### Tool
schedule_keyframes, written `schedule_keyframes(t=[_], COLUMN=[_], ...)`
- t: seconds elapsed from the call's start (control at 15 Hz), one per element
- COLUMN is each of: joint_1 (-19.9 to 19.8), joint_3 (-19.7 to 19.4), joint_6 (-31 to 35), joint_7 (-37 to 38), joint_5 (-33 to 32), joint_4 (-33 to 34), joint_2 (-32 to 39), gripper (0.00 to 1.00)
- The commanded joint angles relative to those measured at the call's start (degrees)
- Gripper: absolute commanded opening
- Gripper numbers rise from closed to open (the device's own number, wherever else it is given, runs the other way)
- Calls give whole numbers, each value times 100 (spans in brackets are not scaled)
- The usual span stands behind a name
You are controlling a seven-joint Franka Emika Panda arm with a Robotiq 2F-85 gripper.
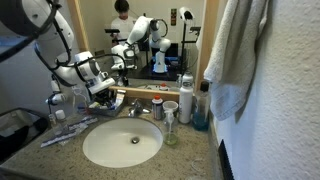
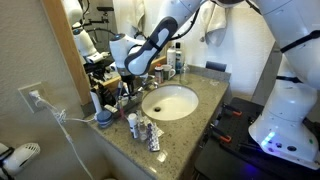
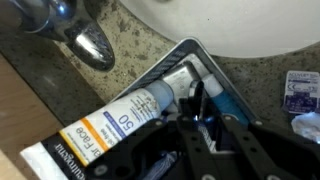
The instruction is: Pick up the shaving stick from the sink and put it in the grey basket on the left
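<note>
My gripper (image 3: pixel 198 112) hangs low inside the grey basket (image 3: pixel 158 63), which sits on the stone counter beside the sink (image 3: pixel 235 20). The fingers are nearly closed on a slim grey-silver piece, the shaving stick (image 3: pixel 210 136), only partly visible between them. A white sunscreen tube (image 3: pixel 110 125) lies in the basket next to the fingers. In both exterior views the gripper (image 1: pixel 103 92) (image 2: pixel 125 78) is over the clutter left of the faucet, and the white oval sink (image 1: pixel 122 143) (image 2: pixel 170 102) holds only its drain.
The metal faucet (image 3: pixel 85 40) (image 1: pixel 135 108) stands close to the basket. Cups (image 1: pixel 170 112) and a blue bottle (image 1: pixel 200 112) stand right of the faucet. Contact lens packs (image 1: pixel 65 133) lie on the counter. A towel (image 1: pixel 235 50) hangs nearby. Small bottles (image 2: pixel 140 128) line the counter edge.
</note>
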Motion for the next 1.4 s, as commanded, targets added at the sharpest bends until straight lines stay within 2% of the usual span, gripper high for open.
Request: schedule_keyframes(t=[0.0,0.33,0.47,0.87,1.0,1.33], joint_1=[79,69,172,222,146,44], joint_3=[-96,-68,-168,-81,36,90], joint_6=[117,-7,-198,-885,-783,130], joint_7=[150,452,878,2013,2293,3124], joint_5=[-122,60,46,611,987,1745], joint_4=[-18,-99,-128,-552,-953,-2394], joint_2=[-47,-221,-334,-1015,-1429,-2694], gripper=[54,92,100,100,100,100])
